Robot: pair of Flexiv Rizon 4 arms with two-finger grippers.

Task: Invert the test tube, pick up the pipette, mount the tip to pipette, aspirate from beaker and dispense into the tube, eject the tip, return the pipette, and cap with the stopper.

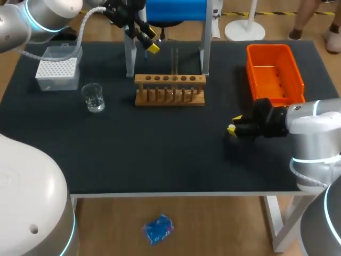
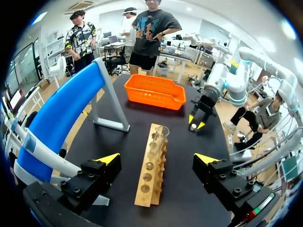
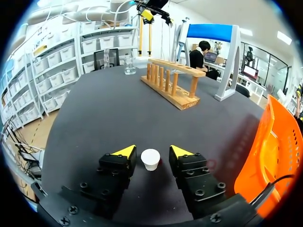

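A white stopper (image 3: 150, 159) lies on the black table between the yellow tips of my right gripper (image 3: 150, 150), with a narrow gap on each side; the gripper is open. It sits low at the table's right (image 1: 234, 124), in front of the orange bin. A clear test tube (image 1: 174, 64) stands upright in the wooden rack (image 1: 169, 89). My left gripper (image 1: 152, 40) hangs wide open above and behind the rack, by the blue pipette stand (image 1: 176, 10). In the left wrist view the rack (image 2: 151, 165) and the tube (image 2: 160, 137) lie under its open fingers.
A glass beaker (image 1: 94, 97) stands left of the rack, and a clear tip box (image 1: 57, 69) sits behind it. The orange bin (image 1: 274, 72) takes up the back right. The stand's grey legs (image 1: 129, 58) are just behind the rack.
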